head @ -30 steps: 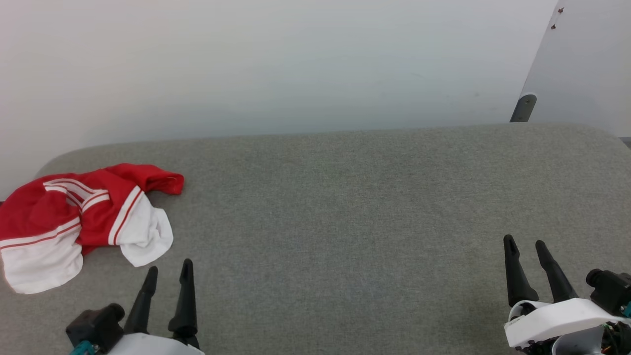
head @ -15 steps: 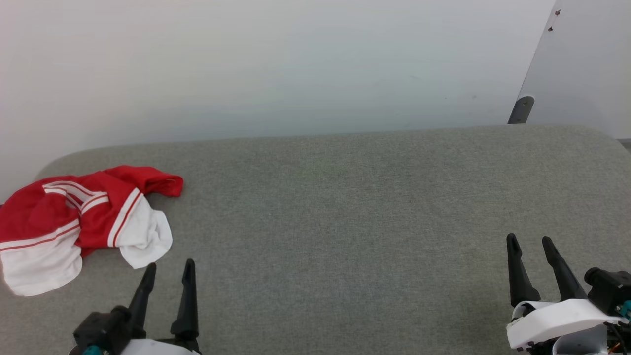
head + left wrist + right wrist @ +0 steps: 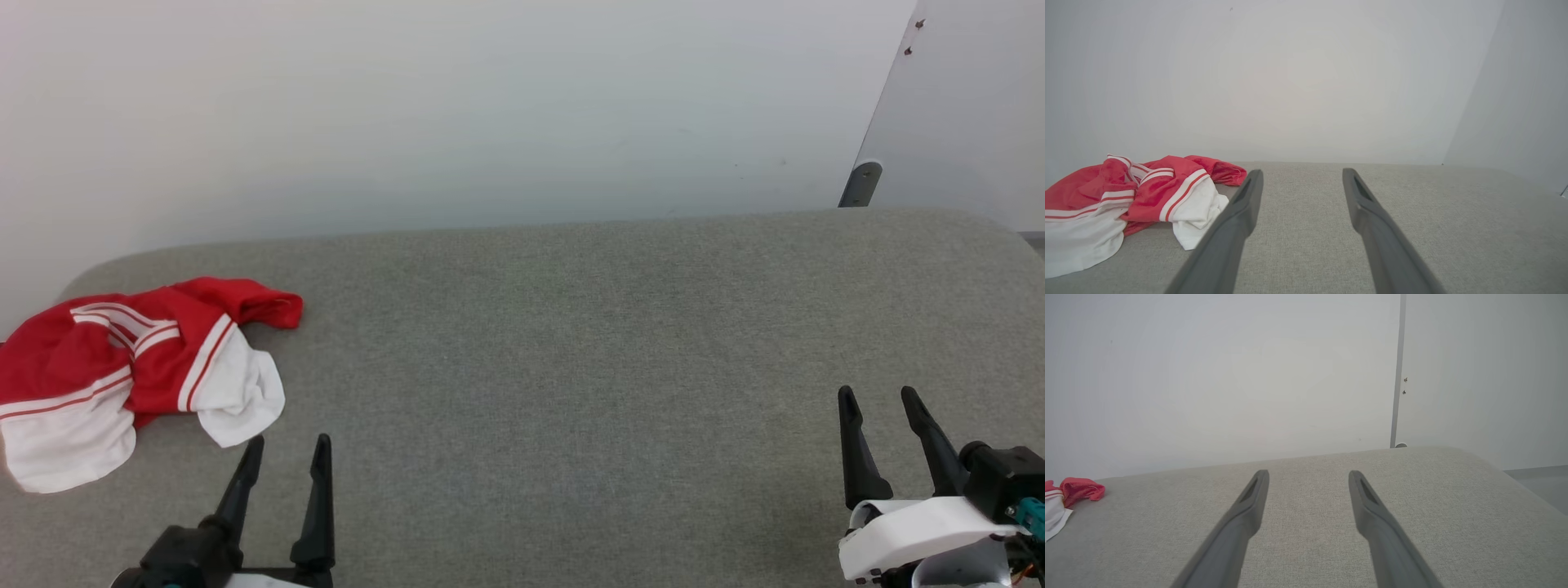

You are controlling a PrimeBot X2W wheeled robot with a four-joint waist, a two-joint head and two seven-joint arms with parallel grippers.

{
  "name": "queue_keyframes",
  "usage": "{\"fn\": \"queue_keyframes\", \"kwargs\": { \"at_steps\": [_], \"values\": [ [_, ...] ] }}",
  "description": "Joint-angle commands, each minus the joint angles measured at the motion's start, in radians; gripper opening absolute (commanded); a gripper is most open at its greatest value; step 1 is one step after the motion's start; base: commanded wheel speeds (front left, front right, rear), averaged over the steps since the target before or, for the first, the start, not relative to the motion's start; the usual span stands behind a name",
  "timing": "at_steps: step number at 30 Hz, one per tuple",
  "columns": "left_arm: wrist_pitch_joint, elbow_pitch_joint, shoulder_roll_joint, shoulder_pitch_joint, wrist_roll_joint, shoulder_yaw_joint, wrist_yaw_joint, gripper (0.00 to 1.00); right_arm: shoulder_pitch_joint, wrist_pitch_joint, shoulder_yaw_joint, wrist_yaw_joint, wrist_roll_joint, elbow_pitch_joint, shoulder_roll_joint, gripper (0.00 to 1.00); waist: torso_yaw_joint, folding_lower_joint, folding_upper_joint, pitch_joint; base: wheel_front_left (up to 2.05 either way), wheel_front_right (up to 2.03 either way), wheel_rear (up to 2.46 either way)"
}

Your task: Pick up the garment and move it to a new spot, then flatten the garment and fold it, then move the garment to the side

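The garment (image 3: 122,367), a soft bright-red sports piece with white hem panels and thin white-and-red stripe trim, lies crumpled in loose folds at the left end of a grey upholstered surface (image 3: 571,367). The surface has a fine woven texture and rounded corners. A rolled red fold of the garment points to the right, with the smooth matte white wall (image 3: 408,106) behind, and a rounded white lobe curls toward the near side.

The left gripper (image 3: 290,441) has two long, tapered matte-black fingers. They are spread wide with nothing between them, and their tips are held well above the surface, short of that white lobe. The right gripper (image 3: 876,394) is of the same slim dark shape. Its fingers are parted just as wide and it grasps nothing. It is over bare grey fabric near the right end, well apart from the garment.

A pale flat panel (image 3: 971,106) with two small dark screws stands at the far right.
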State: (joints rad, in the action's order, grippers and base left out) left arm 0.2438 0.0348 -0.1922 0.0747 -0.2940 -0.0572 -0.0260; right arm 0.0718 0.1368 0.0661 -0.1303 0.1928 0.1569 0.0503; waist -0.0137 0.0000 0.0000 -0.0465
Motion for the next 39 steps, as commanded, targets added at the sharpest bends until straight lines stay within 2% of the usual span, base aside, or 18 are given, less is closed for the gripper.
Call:
{"fn": "queue_keyframes", "kwargs": {
  "at_steps": [1, 10, 24, 34, 38, 39],
  "values": [
    [0.008, -0.006, 0.001, 0.010, 0.018, -0.001, -0.001, 1.00, -0.001, 0.007, 0.005, -0.001, -0.018, -0.007, 0.000, 1.00, 0.000, 0.0000, 0.0000, -0.001, 0.00, 0.00, 0.00],
    [0.023, -0.015, 0.003, 0.020, 0.071, 0.000, -0.008, 1.00, -0.008, 0.013, 0.004, -0.001, -0.081, -0.017, 0.000, 1.00, -0.002, 0.0000, 0.0000, -0.004, 0.00, 0.00, 0.00],
    [0.021, -0.003, 0.007, 0.022, 0.053, 0.003, -0.022, 1.00, -0.014, 0.011, 0.000, -0.001, -0.072, -0.014, 0.000, 1.00, 0.011, 0.0000, 0.0000, -0.007, 0.00, 0.00, 0.00],
    [0.014, 0.019, -0.006, 0.006, 0.031, 0.024, -0.010, 1.00, -0.012, 0.006, -0.041, -0.001, -0.054, 0.000, -0.001, 1.00, 0.102, 0.0000, 0.0000, -0.035, 0.00, 0.00, 0.00],
    [0.003, 0.017, -0.015, 0.007, 0.019, 0.038, 0.000, 1.00, -0.011, 0.008, -0.065, -0.001, -0.045, 0.013, -0.001, 1.00, 0.170, 0.0000, 0.0000, -0.057, 0.00, 0.00, 0.00],
    [-0.004, 0.010, -0.022, 0.013, 0.019, 0.044, 0.005, 1.00, -0.009, 0.010, -0.077, -0.001, -0.040, 0.022, -0.001, 1.00, 0.205, 0.0000, 0.0000, -0.067, 0.00, 0.00, 0.00]
  ]
}}
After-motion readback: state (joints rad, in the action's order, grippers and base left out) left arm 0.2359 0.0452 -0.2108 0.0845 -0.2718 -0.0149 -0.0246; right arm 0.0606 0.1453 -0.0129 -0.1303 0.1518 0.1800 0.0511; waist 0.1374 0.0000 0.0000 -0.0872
